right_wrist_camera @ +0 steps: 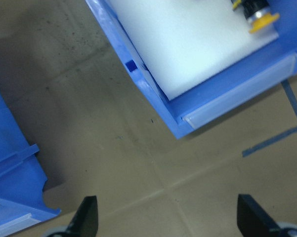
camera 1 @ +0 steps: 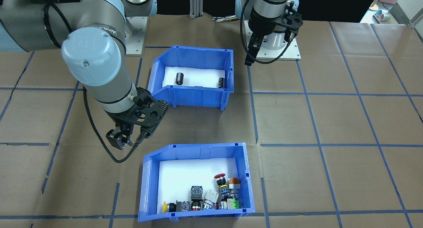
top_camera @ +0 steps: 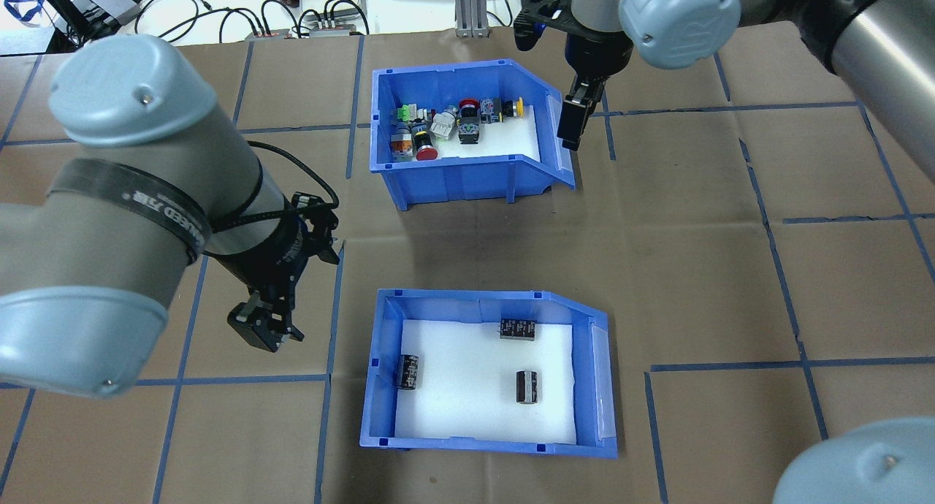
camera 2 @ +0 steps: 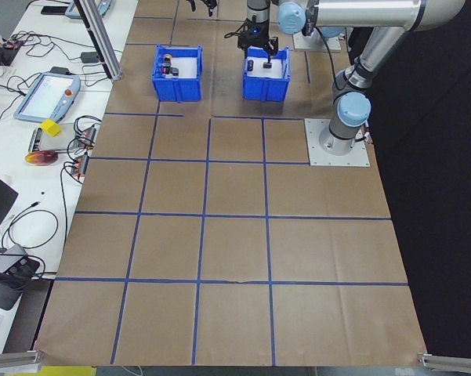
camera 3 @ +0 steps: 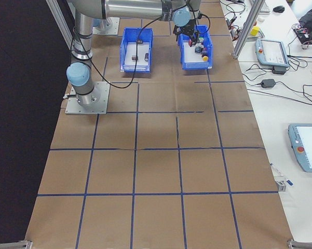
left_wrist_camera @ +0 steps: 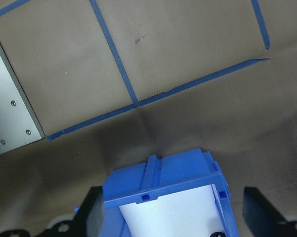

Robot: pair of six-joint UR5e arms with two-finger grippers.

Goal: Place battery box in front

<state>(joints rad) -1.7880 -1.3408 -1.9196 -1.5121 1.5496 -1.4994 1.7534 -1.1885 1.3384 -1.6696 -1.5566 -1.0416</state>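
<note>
The battery box (top_camera: pixel 489 434) is a blue bin with a white foam liner, lying in the near row close to the robot. Three dark cells (top_camera: pixel 527 386) lie loose on the foam. My left gripper (top_camera: pixel 259 332) hovers open just left of the box's closed end and apart from it. The left wrist view shows the box's corner (left_wrist_camera: pixel 158 182) between the spread fingers (left_wrist_camera: pixel 95 215). My right gripper (top_camera: pixel 571 128) is open beside the sloped end of the button bin (top_camera: pixel 467 179), with only table between its fingers (right_wrist_camera: pixel 86 217). From the front, the battery box (camera 1: pixel 198 95) lies behind the button bin (camera 1: pixel 195 214).
The button bin holds several colourful switches (top_camera: pixel 460 120). Brown paper with a blue tape grid (top_camera: pixel 774 270) covers the table. The left arm's metal base plate (camera 1: pixel 294 53) lies next to the battery box. Cables and teach pendants (camera 2: pixel 47 94) lie past the table's edge.
</note>
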